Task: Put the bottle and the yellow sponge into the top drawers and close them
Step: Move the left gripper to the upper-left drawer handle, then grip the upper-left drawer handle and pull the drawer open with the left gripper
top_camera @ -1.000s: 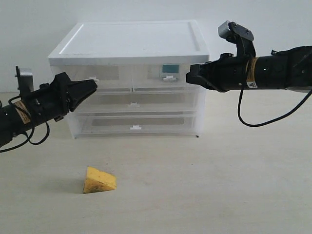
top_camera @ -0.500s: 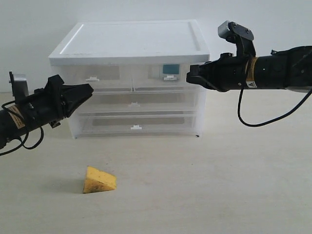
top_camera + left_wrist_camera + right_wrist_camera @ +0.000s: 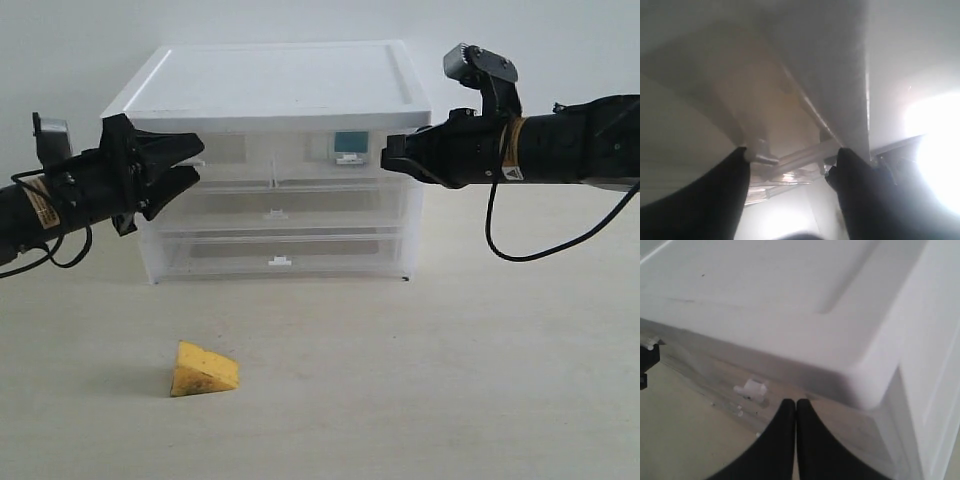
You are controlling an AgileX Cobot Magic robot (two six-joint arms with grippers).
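Observation:
The yellow sponge [image 3: 203, 370] lies on the table in front of the cabinet, apart from both grippers. The bottle [image 3: 349, 142] shows only as a teal label through the top right drawer [image 3: 318, 150]. My left gripper [image 3: 198, 159] is open at the front of the top left drawer [image 3: 228, 150], its jaws above and below the handle. In the left wrist view the left gripper [image 3: 792, 156] has a translucent drawer part [image 3: 800, 159] between its fingers. My right gripper [image 3: 385, 160] [image 3: 796, 402] is shut and empty beside the cabinet's right front corner, near the white clip handle [image 3: 751, 388].
The white cabinet [image 3: 270, 80] stands at the back of the beige table [image 3: 450, 380]. Two full-width drawers [image 3: 275, 255] sit shut below the top pair. A black cable [image 3: 500, 245] hangs from the right arm.
The left gripper has risen and swung in to the top left drawer's handle, with its jaws spread wider. The right arm and the sponge have hardly moved.

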